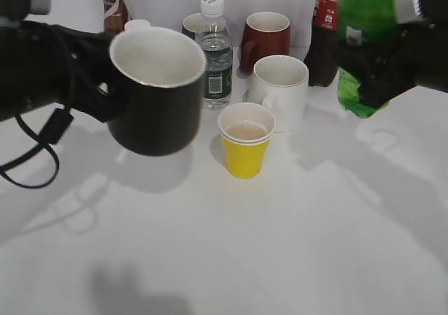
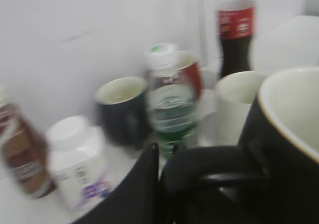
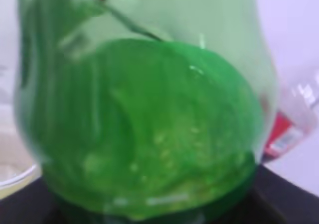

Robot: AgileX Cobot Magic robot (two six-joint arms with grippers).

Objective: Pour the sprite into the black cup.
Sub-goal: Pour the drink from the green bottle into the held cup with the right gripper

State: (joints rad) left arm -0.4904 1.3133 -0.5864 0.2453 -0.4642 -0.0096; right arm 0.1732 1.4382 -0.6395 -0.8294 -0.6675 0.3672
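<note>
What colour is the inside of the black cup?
White inside the black cup; the exterior view shows it best.

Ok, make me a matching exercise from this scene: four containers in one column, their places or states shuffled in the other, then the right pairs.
Things:
1. black cup
2. sprite bottle
3. yellow cup
4. dark red mug

Places or states:
A. stands on the table in front of the white mug
B. held up by the left hand
C. stands at the back, right of the water bottle
D. held up by the right hand

Pairs: 1-B, 2-D, 3-A, 4-C
</note>
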